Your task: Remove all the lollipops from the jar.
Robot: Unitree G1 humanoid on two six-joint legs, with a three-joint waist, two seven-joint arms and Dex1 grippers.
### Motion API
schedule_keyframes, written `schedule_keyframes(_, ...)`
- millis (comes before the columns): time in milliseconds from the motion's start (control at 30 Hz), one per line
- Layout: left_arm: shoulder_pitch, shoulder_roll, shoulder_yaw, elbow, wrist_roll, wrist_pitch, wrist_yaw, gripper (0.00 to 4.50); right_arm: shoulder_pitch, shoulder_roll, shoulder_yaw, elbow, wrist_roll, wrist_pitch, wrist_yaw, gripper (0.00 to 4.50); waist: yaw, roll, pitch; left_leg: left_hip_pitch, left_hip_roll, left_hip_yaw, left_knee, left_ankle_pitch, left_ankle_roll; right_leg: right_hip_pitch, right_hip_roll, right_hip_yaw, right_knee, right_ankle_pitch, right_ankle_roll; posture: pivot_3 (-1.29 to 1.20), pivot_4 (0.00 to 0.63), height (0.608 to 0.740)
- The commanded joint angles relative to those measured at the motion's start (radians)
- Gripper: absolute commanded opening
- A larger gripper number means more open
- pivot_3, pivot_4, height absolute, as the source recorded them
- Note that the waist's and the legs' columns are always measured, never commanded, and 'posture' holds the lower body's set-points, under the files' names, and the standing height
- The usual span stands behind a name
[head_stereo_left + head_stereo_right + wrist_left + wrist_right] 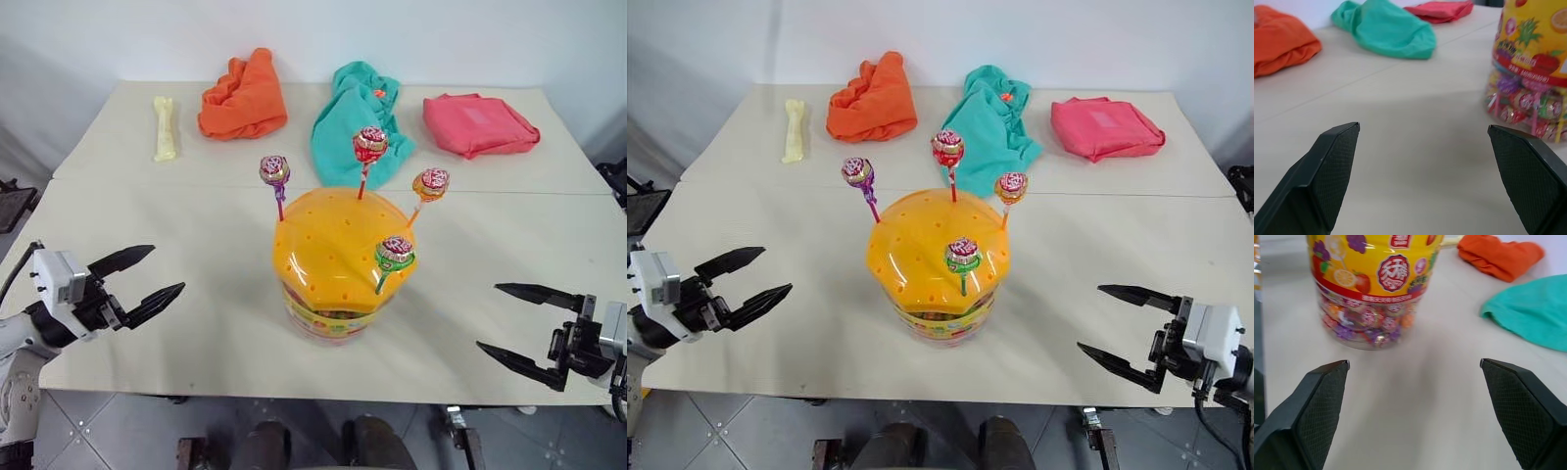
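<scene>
Lollipops stand in the orange dome lid (328, 245) of the jar (331, 318), all four upright or leaning on their sticks: you have the purple-stick one (274, 171) at the lid's left rear, the red-stick one (369, 145) at the rear centre, the orange-stick one (430, 183) at the right, and the green-stick one (395, 253) low on the front right slope. You will find the jar near the middle of the table (147, 333), closer to the near edge than the far one, with bare tabletop on both its sides. Behind it, along the far edge, lie a pale bone-shaped toy (165, 127), an orange cloth (243, 96), a teal cloth (358, 119) and a pink cloth (478, 124), all well apart from the jar. Your left gripper (147, 276) hovers over the near left corner, jaws spread wide, holding nothing. Your right gripper (517, 325) hovers at the near right edge, equally wide and empty; both point inward at the jar.
</scene>
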Motion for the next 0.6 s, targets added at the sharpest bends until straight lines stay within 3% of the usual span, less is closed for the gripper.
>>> schedule_keyframes(33, -0.009, 0.043, -0.004, 0.037, 0.029, -0.016, -0.031, 4.46, 0.006, 0.015, -0.026, -0.01, 0.04, -0.022, 0.004, 4.5, 0.002, 0.0, 0.0, 0.0, 0.0, 0.0, 0.0, 0.0, 0.0, 0.0, 0.0, 0.0, 0.0, 0.0, 0.0, 0.0, 0.15, 0.74)
schedule_keyframes(167, -0.025, 0.072, 0.002, 0.104, -0.013, 0.064, -0.053, 4.46, 0.014, 0.032, -0.04, -0.04, 0.093, 0.012, -0.026, 4.5, 0.002, 0.0, 0.0, 0.0, 0.0, 0.0, 0.0, 0.0, 0.0, 0.0, 0.0, 0.0, -0.001, 0.0, 0.0, 0.0, 0.15, 0.74)
schedule_keyframes(333, -0.111, 0.098, 0.057, 0.3, -0.103, 0.14, -0.153, 4.46, 0.016, 0.072, -0.125, -0.176, 0.287, 0.1, -0.147, 4.5, 0.003, 0.001, 0.001, -0.001, 0.0, -0.001, 0.0, 0.0, 0.0, 0.0, 0.0, -0.001, 0.0, 0.0, 0.0, 0.0, 0.15, 0.74)
schedule_keyframes(600, -0.4, 0.155, -0.025, 0.201, -0.273, 0.38, -0.253, 4.46, 0.085, 0.067, -0.182, -0.431, 0.469, 0.208, -0.257, 4.5, 0.01, 0.0, 0.0, -0.002, -0.001, -0.003, 0.002, 0.0, 0.0, 0.0, -0.001, -0.002, -0.001, 0.001, 0.001, 0.0, 0.15, 0.74)
